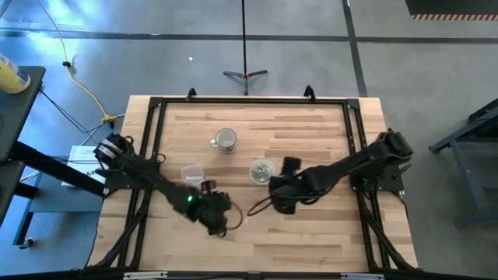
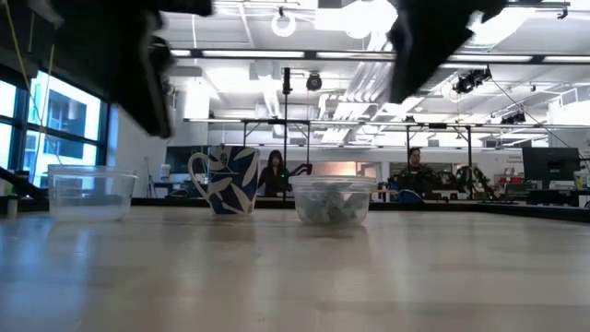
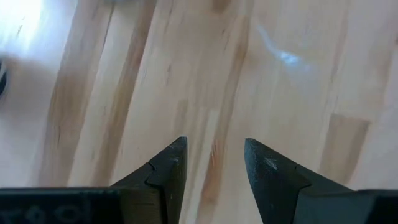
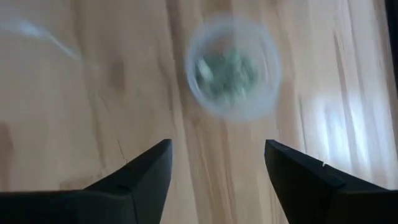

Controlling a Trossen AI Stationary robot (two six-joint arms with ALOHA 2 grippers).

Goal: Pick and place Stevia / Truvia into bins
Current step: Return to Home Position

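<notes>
Stevia sachets (image 4: 227,70): none in my right gripper (image 4: 217,146), whose dark pointed jaws gape wide and empty, just short of the round clear tub (image 4: 264,102) holding that pale green heap. Farther from the tub, my left gripper (image 3: 214,142) hangs part-open, empty, over the smooth wooden table (image 3: 124,74).

The table (image 1: 311,233) is pale striped wood. The mug (image 2: 230,183) is white with dark-blue leaves. Pale green sachets (image 2: 330,207) fill a clear tub (image 2: 300,188).

Grey concrete floor (image 1: 436,70), bright ceiling lights (image 2: 277,53)
</notes>
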